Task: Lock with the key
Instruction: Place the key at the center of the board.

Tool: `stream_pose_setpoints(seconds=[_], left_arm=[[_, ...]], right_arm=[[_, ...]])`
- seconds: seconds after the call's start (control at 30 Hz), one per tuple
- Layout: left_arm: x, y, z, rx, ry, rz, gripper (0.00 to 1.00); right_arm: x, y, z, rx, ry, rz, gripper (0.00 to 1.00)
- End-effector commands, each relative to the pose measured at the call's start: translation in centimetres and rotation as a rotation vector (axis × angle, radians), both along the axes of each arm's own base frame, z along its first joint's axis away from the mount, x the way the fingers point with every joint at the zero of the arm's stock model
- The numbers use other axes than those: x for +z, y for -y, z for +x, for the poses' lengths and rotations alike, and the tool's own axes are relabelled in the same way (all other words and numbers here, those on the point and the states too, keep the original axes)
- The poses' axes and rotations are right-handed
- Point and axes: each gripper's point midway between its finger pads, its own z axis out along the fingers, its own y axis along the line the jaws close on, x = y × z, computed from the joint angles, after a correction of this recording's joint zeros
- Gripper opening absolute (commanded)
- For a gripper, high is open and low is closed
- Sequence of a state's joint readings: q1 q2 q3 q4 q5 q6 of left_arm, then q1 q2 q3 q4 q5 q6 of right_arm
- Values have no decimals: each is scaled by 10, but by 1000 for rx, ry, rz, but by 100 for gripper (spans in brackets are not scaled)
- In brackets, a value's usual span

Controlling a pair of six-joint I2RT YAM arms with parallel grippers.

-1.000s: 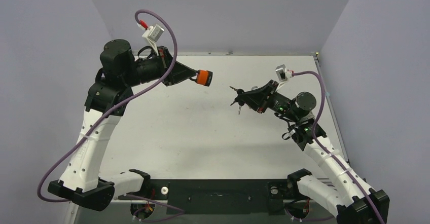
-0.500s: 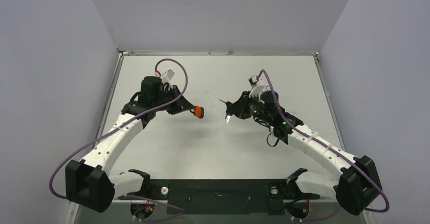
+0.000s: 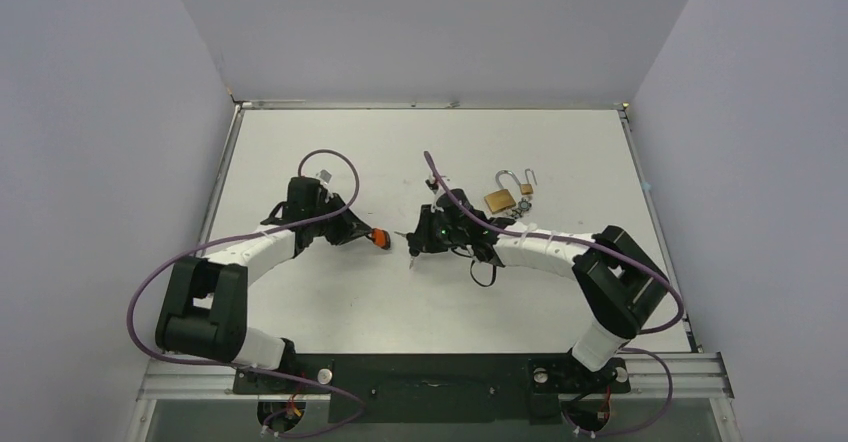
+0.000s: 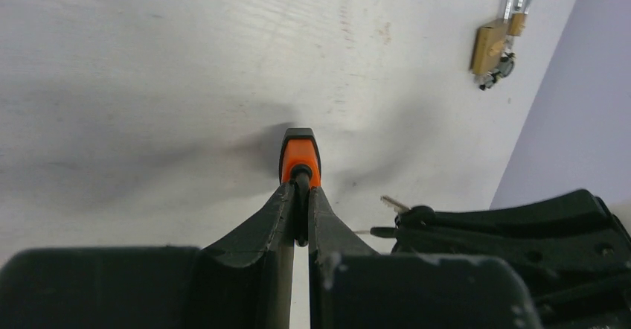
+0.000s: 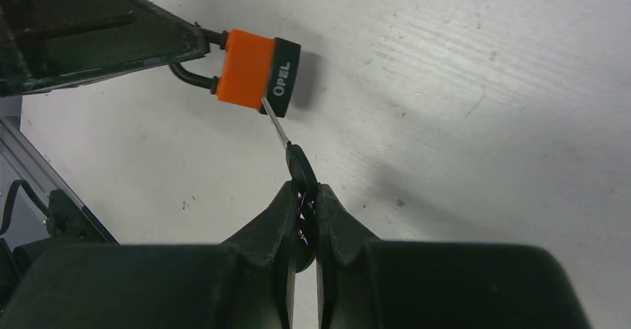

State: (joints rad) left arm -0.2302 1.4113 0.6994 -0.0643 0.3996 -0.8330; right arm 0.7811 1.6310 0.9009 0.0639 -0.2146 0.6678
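Observation:
A brass padlock (image 3: 500, 200) with an open silver shackle lies on the table at the back right; it also shows in the left wrist view (image 4: 487, 46). My left gripper (image 3: 366, 233) is shut on the black shackle of an orange padlock (image 3: 380, 237) marked OPEL (image 5: 257, 68) and holds it low over the table (image 4: 299, 154). My right gripper (image 3: 422, 240) is shut on the black head of a key (image 5: 289, 149). The key's blade tip is near the orange padlock's black base. The brass padlock lies behind the right arm, apart from both grippers.
A tinier brass padlock (image 3: 526, 189) and a small bunch of keys (image 3: 521, 206) lie beside the brass padlock. Walls stand close on the left, back and right. The black base rail (image 3: 430, 372) runs along the near edge.
Both arms have come down and inward to the table's middle. The orange padlock and the key, still apart, are now closer. The brass padlocks have come into view behind the right arm.

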Motion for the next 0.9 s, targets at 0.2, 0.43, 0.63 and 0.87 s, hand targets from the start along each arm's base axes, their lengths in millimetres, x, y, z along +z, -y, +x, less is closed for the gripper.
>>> stream_pose_setpoints(seconds=[0.2,0.43,0.63,0.87], left_arm=[[4,-25,16,7,23,165,0],[38,-39,14,-74,40,437,0],[18,-30,11,-142,-15,566,0],[12,-19,17,-160,-22,618,0]], right_arm=[[9,-48,11,7,34,29,0],[6,-62,21,-8,33,27,0],[7,-77,30,-18,26,58,0],[3,-82,39,-66,14,90,0]])
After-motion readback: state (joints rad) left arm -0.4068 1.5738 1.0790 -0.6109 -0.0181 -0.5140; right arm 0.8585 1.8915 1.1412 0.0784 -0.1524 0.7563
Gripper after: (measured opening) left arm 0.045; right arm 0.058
